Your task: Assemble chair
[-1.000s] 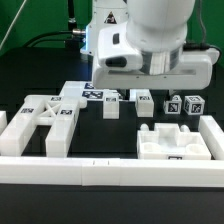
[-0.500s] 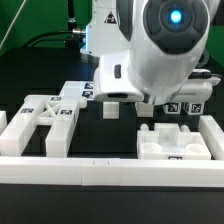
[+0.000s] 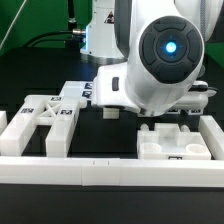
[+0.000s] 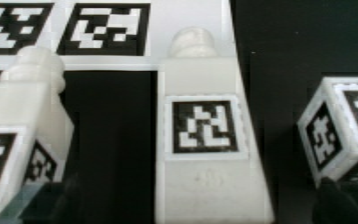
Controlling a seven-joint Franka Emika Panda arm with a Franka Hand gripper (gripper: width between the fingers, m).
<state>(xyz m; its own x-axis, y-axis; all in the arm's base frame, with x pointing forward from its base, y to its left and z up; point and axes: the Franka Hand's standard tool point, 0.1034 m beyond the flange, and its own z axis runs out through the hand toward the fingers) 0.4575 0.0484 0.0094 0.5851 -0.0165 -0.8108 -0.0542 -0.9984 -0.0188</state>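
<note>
Gripper [image 4: 179, 207] jaws wide apart, nothing clamped. Chair post [image 4: 202, 120] lies directly below it, btwn the jaws. Post: white, blocky, long, w/ b&w square tag on upper face, rounded nub at one end.

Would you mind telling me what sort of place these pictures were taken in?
Most likely a robotics lab bench: a white robot arm over a black table, a white cross-braced frame and seat slab bearing square tags, and white border rails.

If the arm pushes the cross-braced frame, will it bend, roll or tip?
The cross-braced frame is probably stiff: its bars look thick and blocky. It lies flat on the table, so it should slide rather than roll or tip.
</note>
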